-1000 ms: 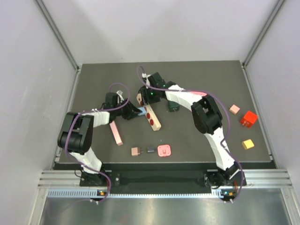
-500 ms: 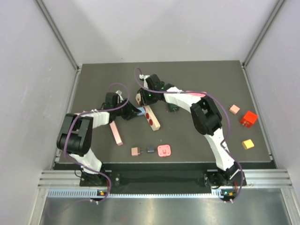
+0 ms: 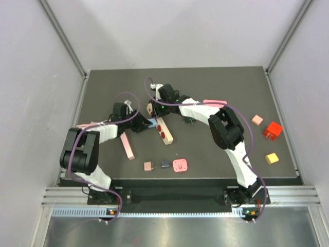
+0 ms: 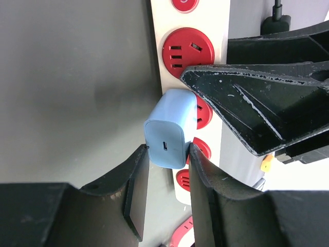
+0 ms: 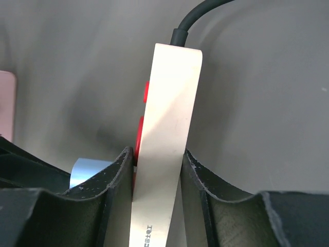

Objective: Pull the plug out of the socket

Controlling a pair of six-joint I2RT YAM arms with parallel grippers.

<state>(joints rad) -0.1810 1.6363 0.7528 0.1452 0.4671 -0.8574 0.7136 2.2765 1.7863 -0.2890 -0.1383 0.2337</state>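
The dark table (image 3: pixel 231 92) carried both arms and all parts. The right arm (image 3: pixel 226 128) reached across to the far centre, and the left arm (image 3: pixel 97 131) reached inward from the left side.

The white socket strip (image 5: pixel 164 128), fitted with red sockets and a black cable at its far end, lay near the table centre. The right gripper (image 5: pixel 157 159) was clamped on this strip, with one finger against the red-socket face and the other against the opposite face.

The left gripper (image 4: pixel 167 154) was clamped on the blue plug (image 4: pixel 169 128), with one finger pressed on each side of the plug body. The plug sat against the strip face over one red socket, just beside the right gripper's finger. Its prongs were hidden, so seating depth could not be told.

A pink bar (image 3: pixel 127 145) lay near the left arm. A pink block (image 3: pixel 180 165) and two small adapters (image 3: pixel 148 166) lay toward the near edge. Red (image 3: pixel 272 129), yellow (image 3: pixel 271 158) and peach (image 3: pixel 257 120) blocks lay well apart at the right.
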